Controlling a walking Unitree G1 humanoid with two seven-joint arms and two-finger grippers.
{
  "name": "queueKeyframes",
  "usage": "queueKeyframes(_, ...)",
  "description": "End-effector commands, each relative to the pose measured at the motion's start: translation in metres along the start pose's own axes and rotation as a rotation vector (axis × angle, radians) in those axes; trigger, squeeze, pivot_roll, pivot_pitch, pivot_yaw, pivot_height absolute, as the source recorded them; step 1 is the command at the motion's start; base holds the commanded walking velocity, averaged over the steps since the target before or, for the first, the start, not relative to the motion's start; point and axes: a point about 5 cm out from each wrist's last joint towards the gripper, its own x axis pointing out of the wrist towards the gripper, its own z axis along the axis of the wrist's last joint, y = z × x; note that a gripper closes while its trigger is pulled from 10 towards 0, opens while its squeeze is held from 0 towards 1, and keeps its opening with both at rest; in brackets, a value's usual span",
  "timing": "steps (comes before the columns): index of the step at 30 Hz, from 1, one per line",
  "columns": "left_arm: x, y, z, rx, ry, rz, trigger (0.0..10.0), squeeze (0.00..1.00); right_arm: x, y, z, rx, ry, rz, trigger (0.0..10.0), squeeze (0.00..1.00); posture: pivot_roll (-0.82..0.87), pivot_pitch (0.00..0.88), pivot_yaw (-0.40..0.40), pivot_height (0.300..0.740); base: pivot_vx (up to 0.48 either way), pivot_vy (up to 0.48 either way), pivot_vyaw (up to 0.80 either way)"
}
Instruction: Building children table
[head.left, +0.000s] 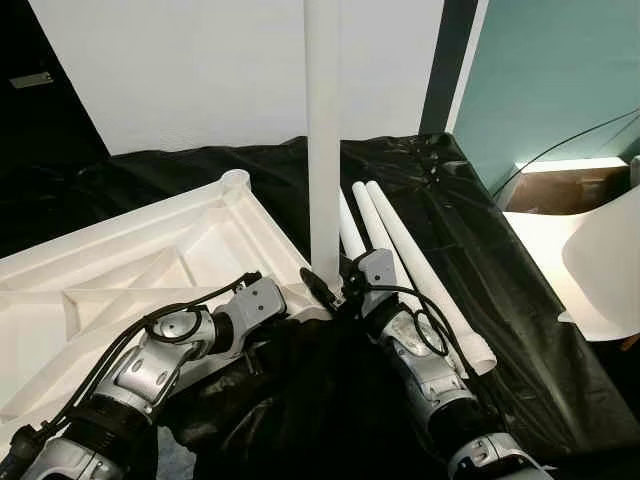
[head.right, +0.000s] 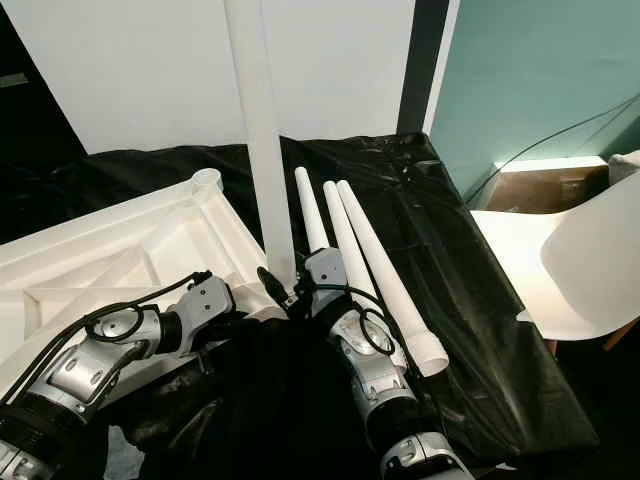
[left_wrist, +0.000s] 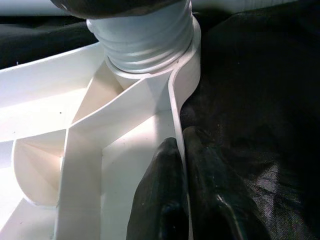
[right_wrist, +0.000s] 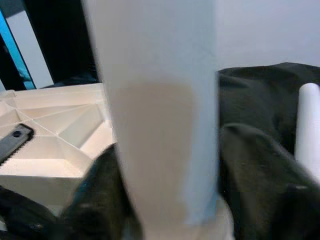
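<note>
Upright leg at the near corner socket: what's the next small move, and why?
Probably another twist of the upright leg by the right claw, whose fingers sit on either side of its base. The left wrist view shows threads exposed above the corner socket, so the leg looks not fully seated. The left claw pinches the tabletop's rim, bracing it.

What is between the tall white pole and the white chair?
Three loose white table legs lie on the black sheet between the standing leg and chair, seen in both eye views.
</note>
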Motion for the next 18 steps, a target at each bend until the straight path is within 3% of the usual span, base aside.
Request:
queueKeyframes(1, 0.004, -0.027, -0.027, -0.057, 0.099, -0.183, 10.0, 0.0, -0.003, -0.03, 0.011, -0.012, -0.028, -0.137, 10.0, 1.0, 0.09, 0.0, 0.011, 0.74, 0.0, 0.0, 0.0)
queueKeyframes(4, 0.004, -0.027, -0.027, -0.058, 0.1, -0.184, 10.0, 0.0, 0.0, -0.027, 0.009, -0.01, 0.01, -0.026, 10.0, 1.0, 0.09, 0.0, 0.014, 0.74, 0.0, 0.0, 0.0)
queueKeyframes(5, 0.004, -0.027, -0.027, -0.057, 0.099, -0.185, 10.0, 0.0, 0.001, -0.027, 0.008, -0.008, 0.034, 0.041, 10.0, 0.0, 0.09, 0.0, 0.012, 0.74, 0.0, 0.0, 0.0)
queueKeyframes(6, 0.004, -0.027, -0.027, -0.057, 0.099, -0.185, 10.0, 0.0, 0.001, -0.027, 0.008, -0.008, 0.034, 0.041, 10.0, 0.0, 0.09, 0.0, 0.012, 0.74, 0.0, 0.0, 0.0)
queueKeyframes(8, 0.006, -0.026, -0.025, -0.056, 0.094, -0.187, 10.0, 0.0, 0.002, -0.029, 0.007, 0.014, 0.085, 0.188, 10.0, 0.0, 0.08, 0.0, 0.015, 0.74, 0.0, 0.0, 0.0)
queueKeyframes(13, 0.007, -0.027, -0.025, -0.054, 0.092, -0.192, 10.0, 0.0, 0.002, -0.033, 0.009, 0.04, 0.127, 0.353, 10.0, 0.0, 0.07, 0.0, 0.02, 0.74, 0.0, 0.0, 0.0)
queueKeyframes(15, 0.008, -0.026, -0.025, -0.052, 0.093, -0.196, 10.0, 0.0, 0.0, -0.038, 0.012, 0.005, 0.146, 0.466, 10.0, 0.0, 0.07, 0.0, 0.02, 0.74, 0.0, 0.0, 0.0)
queueKeyframes(18, 0.008, -0.026, -0.024, -0.05, 0.093, -0.196, 10.0, 0.0, -0.001, -0.043, 0.012, -0.026, 0.186, 0.534, 10.0, 0.0, 0.08, 0.0, 0.02, 0.74, 0.0, 0.0, 0.0)
